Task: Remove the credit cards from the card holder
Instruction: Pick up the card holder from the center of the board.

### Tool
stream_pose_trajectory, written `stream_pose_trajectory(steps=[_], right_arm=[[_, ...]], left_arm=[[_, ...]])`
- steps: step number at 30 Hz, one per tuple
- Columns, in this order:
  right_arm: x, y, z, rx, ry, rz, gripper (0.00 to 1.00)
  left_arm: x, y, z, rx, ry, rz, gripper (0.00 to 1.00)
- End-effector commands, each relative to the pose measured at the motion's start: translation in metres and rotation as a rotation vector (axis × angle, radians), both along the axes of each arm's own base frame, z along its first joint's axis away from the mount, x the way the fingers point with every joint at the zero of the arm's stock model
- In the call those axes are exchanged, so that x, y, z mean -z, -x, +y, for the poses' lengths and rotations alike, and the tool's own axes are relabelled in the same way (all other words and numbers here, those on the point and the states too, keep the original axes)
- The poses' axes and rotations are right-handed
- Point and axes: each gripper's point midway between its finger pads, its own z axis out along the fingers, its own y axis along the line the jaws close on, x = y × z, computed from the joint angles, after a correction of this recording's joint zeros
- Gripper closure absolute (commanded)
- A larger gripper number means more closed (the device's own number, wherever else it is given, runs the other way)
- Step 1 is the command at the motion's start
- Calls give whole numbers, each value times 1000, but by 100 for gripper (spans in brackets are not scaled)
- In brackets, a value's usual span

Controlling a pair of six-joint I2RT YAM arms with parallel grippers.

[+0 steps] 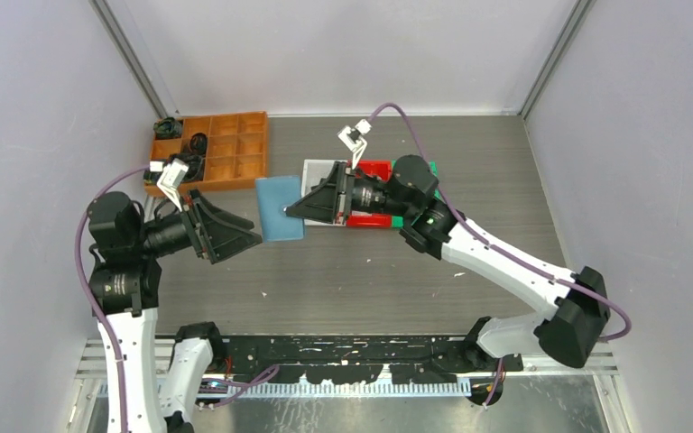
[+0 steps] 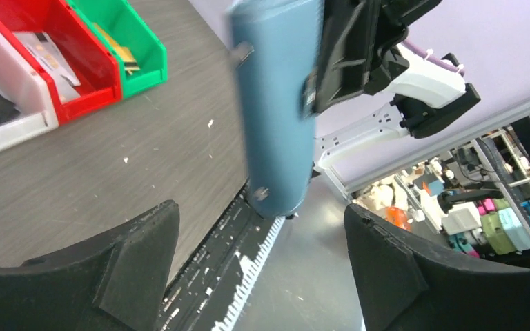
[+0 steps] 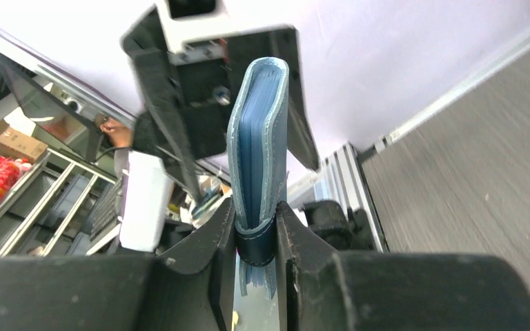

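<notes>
The left claw [image 1: 249, 240] gapes wide just left of the card holder [image 1: 276, 215], not touching it. The right claw [image 1: 292, 209] is clamped on the folded card holder's right edge, holding it above the surface [image 1: 343, 271], with a red bin [image 1: 375, 169] farther right.

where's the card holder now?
Top view, centre-left: the card holder is clamped in the right gripper, just left of the white bin, facing the left gripper.

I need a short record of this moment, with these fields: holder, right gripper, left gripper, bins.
holder: card holder, folded shut, clamped at one edge
right gripper: right gripper shut on the holder
left gripper: left gripper open, facing the holder, not touching it
bins: white bin, red bin, green bin, side by side on the table
</notes>
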Motion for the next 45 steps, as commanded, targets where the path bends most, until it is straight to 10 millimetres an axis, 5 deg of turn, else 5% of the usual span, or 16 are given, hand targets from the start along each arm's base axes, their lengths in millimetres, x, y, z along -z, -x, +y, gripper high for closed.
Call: stream_pose_trajectory(steps=[1, 13, 16, 20, 25, 27, 30, 33, 40, 45], right_arm=[[-53, 2, -14, 84, -169, -114, 90], [-57, 6, 13, 25, -220, -66, 90], [-59, 6, 20, 30, -231, -61, 90], [-58, 1, 26, 58, -251, -49, 90], [-61, -3, 28, 106, -292, -47, 90], [-61, -3, 30, 109, -291, -45, 82], [-55, -6, 32, 119, -257, -30, 39], [-53, -9, 31, 132, -223, -49, 28], [-56, -6, 31, 54, -164, -74, 41], [-63, 2, 30, 3, -175, -90, 75]], left_arm=[[-8, 9, -4, 22, 67, 8, 14], [-23, 3, -5, 17, 110, 13, 12], [-22, 5, -6, 26, 114, 10, 25], [-15, 5, -6, 29, 115, 24, 54], [-12, 9, -7, 24, 118, 33, 63], [-11, 9, -7, 20, 117, 30, 70], [-8, 10, -7, 25, 107, 26, 85], [-3, 12, -7, 37, 85, 13, 96], [-2, 20, -8, 66, 67, -12, 100], [1, 21, -7, 58, 38, -25, 98]])
